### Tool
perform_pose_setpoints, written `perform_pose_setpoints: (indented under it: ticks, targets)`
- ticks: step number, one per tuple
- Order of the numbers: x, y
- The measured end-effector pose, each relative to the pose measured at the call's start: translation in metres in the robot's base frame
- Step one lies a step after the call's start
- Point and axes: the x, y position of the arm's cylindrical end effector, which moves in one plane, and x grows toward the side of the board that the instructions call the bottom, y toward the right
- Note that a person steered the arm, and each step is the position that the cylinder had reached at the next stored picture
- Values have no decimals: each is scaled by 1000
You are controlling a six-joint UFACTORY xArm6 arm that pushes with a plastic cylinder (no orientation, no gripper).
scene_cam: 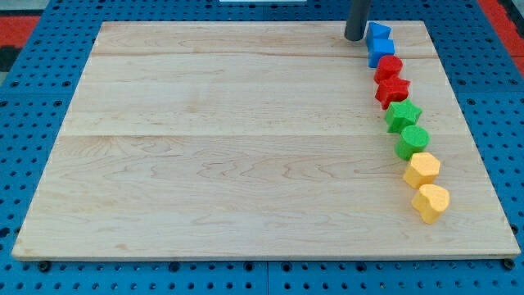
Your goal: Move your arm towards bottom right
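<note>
Nearest, two yellow blocks (pixel 426 185) are lying on the tabletop (pixel 229 164); a green pair (pixel 407 128), red pair (pixel 390 79) and blue pair (pixel 379 43) are trailing away. Farthest, my tip (pixel 354 38) is standing upright, just left of blue; no claw showing.

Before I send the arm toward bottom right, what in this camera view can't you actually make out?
- The rod above my tip: cut off by the view's top edge.
- Contact between my tip and the upper blue block: gap too small to judge.
- The upper blue block's lower edge: partly hidden by the lower blue block.
- The red block behind the red star: partly overlapped, lower edge hidden.
</note>
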Motion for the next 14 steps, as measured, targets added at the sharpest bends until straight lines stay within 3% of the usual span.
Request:
perform_pose_setpoints:
  ticks: [4,10,14]
  targets:
    - [45,0]
    - [57,-2]
    - [279,-12]
